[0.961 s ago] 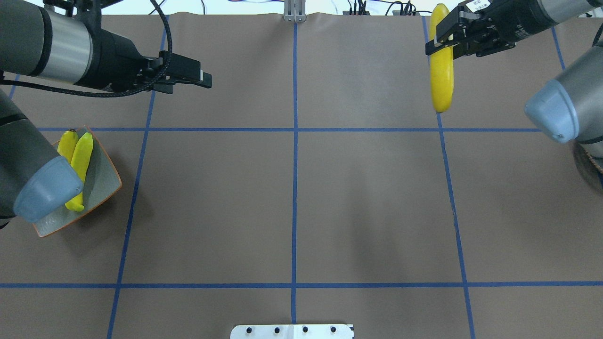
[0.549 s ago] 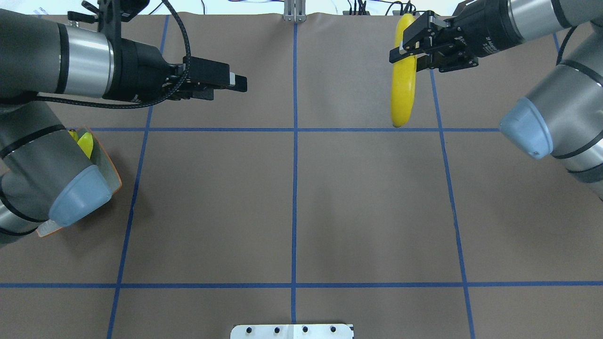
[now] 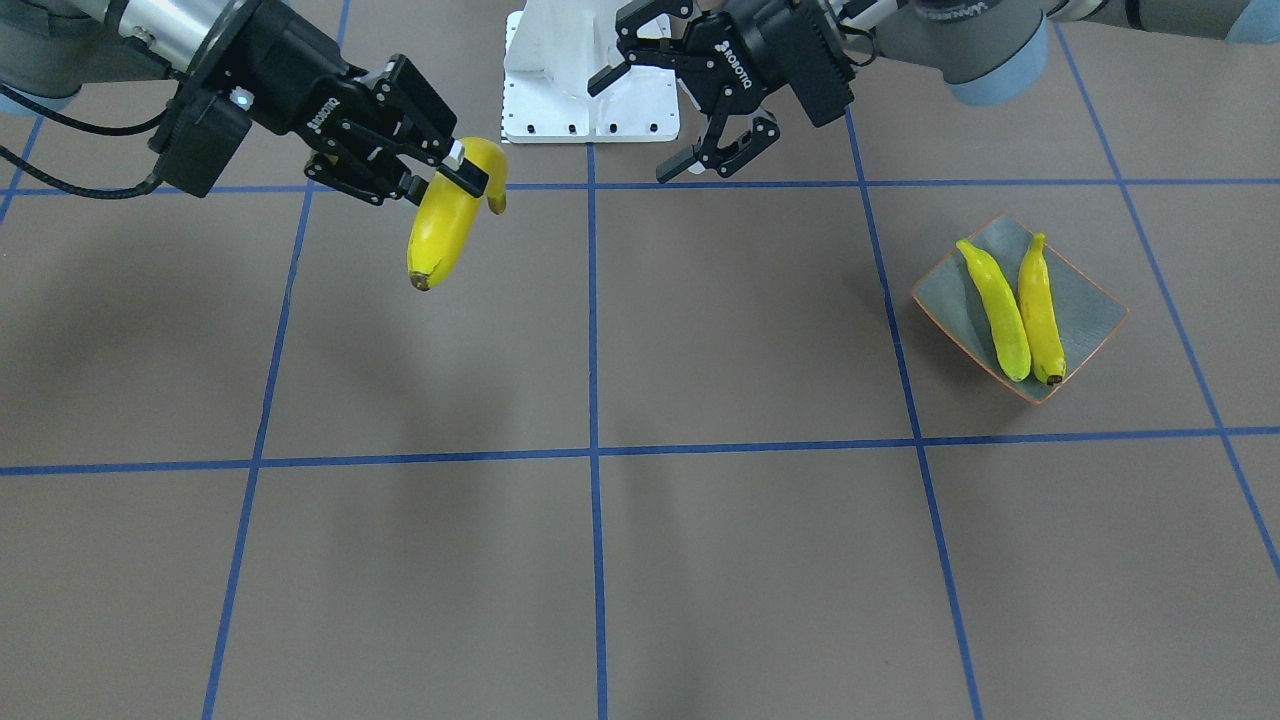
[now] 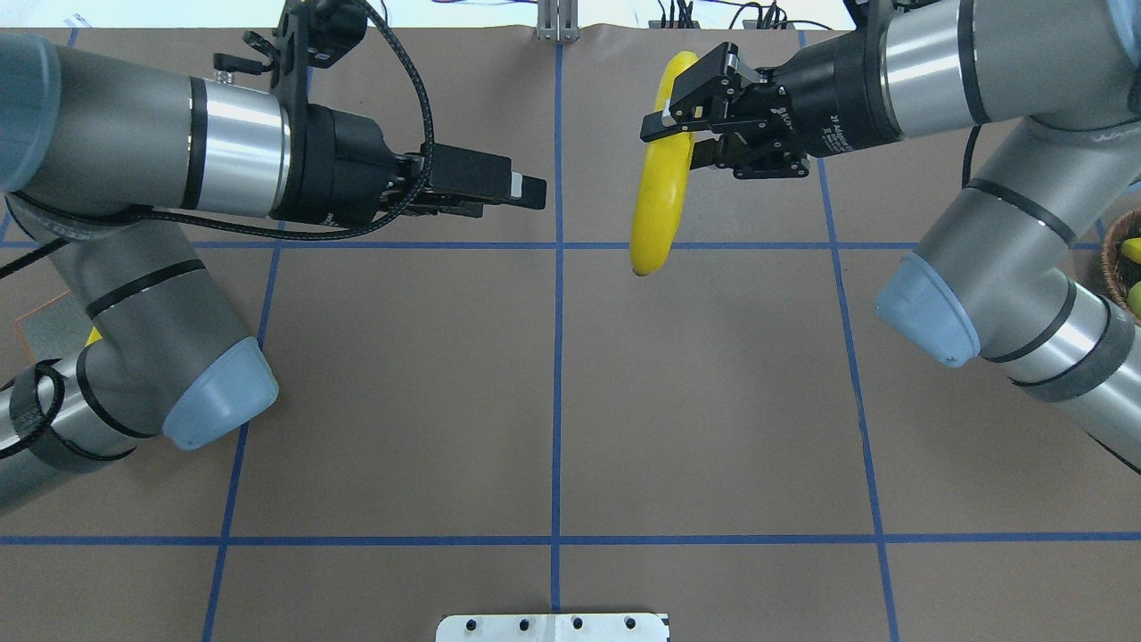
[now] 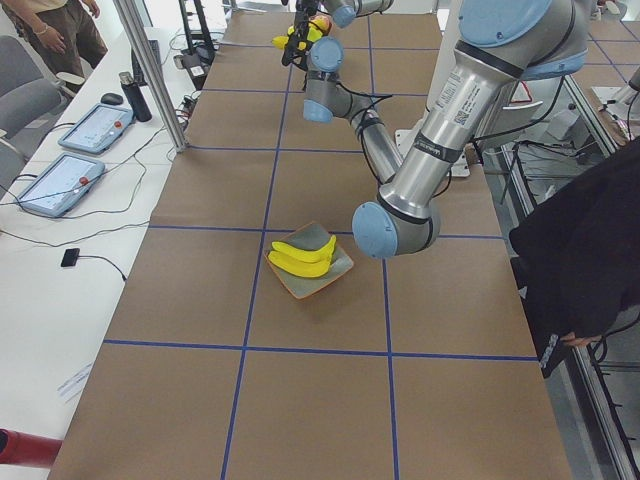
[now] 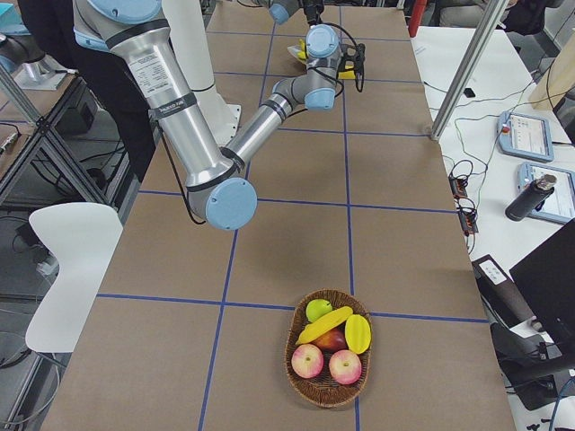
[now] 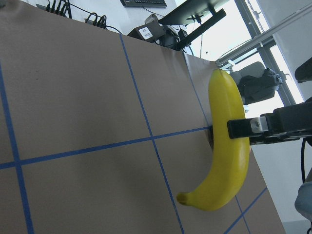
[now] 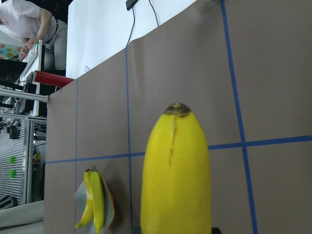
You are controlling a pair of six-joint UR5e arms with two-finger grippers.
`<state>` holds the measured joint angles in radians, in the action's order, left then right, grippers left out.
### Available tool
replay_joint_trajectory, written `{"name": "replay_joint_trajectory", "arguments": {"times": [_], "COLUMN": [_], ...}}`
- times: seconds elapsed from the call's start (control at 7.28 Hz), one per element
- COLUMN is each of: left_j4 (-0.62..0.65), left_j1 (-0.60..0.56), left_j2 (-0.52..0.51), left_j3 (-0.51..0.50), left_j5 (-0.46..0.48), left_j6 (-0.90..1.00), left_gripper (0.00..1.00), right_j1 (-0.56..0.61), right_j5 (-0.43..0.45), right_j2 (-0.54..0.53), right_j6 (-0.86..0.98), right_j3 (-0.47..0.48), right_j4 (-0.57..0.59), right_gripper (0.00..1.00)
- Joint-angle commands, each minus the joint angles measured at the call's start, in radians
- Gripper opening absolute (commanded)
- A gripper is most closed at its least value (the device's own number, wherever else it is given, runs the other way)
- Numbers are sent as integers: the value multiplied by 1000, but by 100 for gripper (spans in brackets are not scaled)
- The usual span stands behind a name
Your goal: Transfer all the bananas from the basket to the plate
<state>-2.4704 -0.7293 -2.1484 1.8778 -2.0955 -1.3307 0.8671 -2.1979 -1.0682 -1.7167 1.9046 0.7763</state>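
My right gripper (image 4: 673,125) is shut on one banana (image 4: 655,205), which hangs above the table just right of the centre line; the same banana (image 3: 440,230) shows in the front view. My left gripper (image 3: 630,132) is open and holds nothing, level with the banana and a short gap from it. The grey-green plate (image 3: 1090,300) with an orange rim holds two bananas (image 3: 995,310) side by side. In the overhead view my left arm hides most of the plate (image 4: 45,325). The wicker basket (image 6: 329,400) holds one more banana (image 6: 325,325).
Apples and other fruit lie in the basket beside the banana. A white mounting plate (image 3: 590,70) sits at the robot's base. A person's dark sleeve (image 5: 590,270) is at the table's side. Tablets and cables lie on the white side bench.
My right gripper has carried the banana left toward the centre line. My left arm has reached right toward it, and its elbow now covers the plate in the overhead view.
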Motion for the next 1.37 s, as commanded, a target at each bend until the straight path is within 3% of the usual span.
{"name": "replay_joint_trajectory", "arguments": {"times": [0.0,1.1,1.24], "left_j4": [-60,-108,-110], "left_j1": [25,89,97], "left_j2": [-19,-18,-18], "left_j3": [-23,-17,-16], "left_j5": [0,0,0], "left_j6": [-2,-1,-1], "left_gripper": [100,98,73], "right_j1": [-87,-120,-120], "right_j5": [99,127,127], "right_j2": [16,22,22], "right_j6": [-96,-104,-104], "right_j3": [31,67,67], "right_j4": [-20,-22,-22], "right_gripper": [0,0,0]}}
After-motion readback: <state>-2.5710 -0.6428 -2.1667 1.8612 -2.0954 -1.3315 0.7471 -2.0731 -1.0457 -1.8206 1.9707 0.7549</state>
